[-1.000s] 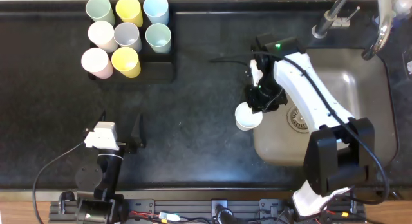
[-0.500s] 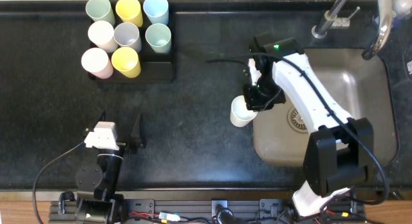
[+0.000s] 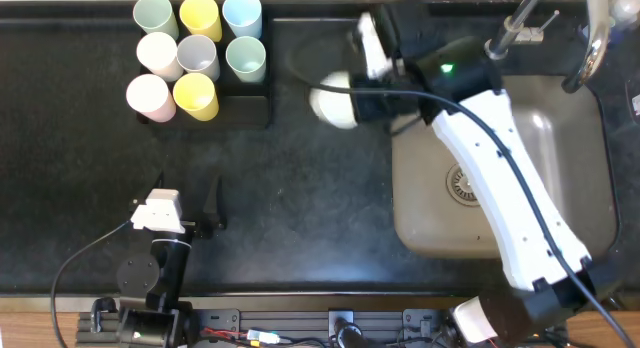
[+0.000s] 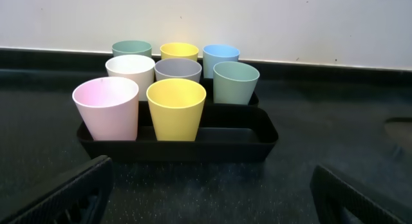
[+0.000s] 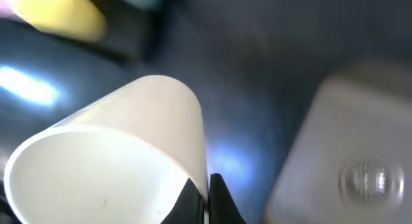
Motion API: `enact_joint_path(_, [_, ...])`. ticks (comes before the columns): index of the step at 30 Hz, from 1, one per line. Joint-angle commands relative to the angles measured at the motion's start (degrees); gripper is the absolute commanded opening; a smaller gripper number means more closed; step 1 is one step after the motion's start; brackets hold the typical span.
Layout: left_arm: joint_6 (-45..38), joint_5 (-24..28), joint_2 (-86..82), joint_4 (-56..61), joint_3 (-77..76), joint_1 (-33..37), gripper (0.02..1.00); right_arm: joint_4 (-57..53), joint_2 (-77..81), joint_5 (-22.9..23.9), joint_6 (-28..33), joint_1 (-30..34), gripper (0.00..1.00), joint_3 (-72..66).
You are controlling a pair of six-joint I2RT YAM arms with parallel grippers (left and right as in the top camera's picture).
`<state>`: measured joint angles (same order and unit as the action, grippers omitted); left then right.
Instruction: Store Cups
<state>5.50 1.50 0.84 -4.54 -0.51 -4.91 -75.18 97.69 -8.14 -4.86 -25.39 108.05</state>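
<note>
My right gripper (image 3: 362,96) is shut on the rim of a white cup (image 3: 333,100), carried tilted above the counter to the right of the black tray (image 3: 250,112). Up close, the white cup (image 5: 116,166) has its rim pinched between the fingers (image 5: 215,201). The black tray (image 4: 193,150) holds several cups in pink (image 4: 106,109), yellow (image 4: 176,109), white, grey, green and blue. Its front right slot is free. My left gripper (image 3: 188,202) is held open above the counter below the tray, nothing between its fingers (image 4: 71,195).
A steel sink (image 3: 560,118) with a drain (image 3: 462,183) sits at the right, a faucet (image 3: 515,23) behind it. Dark counter (image 3: 300,218) stretches between the tray and the sink.
The right arm lifted the white cup from the sink's edge and swung it up and left toward the tray. The left arm stayed still.
</note>
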Motion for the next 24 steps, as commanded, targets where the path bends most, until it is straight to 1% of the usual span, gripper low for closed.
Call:
enact_joint_path(1, [-1.22,-0.11,-0.68,-0.28,0.07,-0.48,1.000,-1.01,5.99,-0.74,-1.18,-5.46,0.045,14.32])
enact_joint_path(4, [-1.22,-0.11,-0.68,-0.28,0.07,-0.48,1.000,-2.60,10.86,-0.72,-1.90,-8.59,0.045,21.86])
enact_joint_path(7, [-1.20,-0.11,-0.68,-0.28,0.07,-0.48,1.000,-2.93,15.30,-0.81,-2.97,-10.82,0.045,25.92])
enact_joint_path(11, [-1.20,-0.11,-0.68,-0.28,0.07,-0.48,1.000,-1.66,19.85,-0.61,-5.25,-11.45,0.045,26.71])
enact_joint_path(16, [-1.20,-0.11,-0.68,-0.28,0.07,-0.48,0.998,-1.68,24.57,2.54,-5.49,-12.61,0.042,26.69])
enact_joint_path(19, [-1.20,-0.11,-0.68,-0.28,0.07,-0.48,1.000,-1.73,26.60,3.04,-5.62,-13.77,0.042,26.69])
enact_joint_path(24, [-1.20,-0.11,-0.68,-0.28,0.07,-0.48,0.998,-0.90,27.87,5.75,-7.43,-14.84,0.045,26.69])
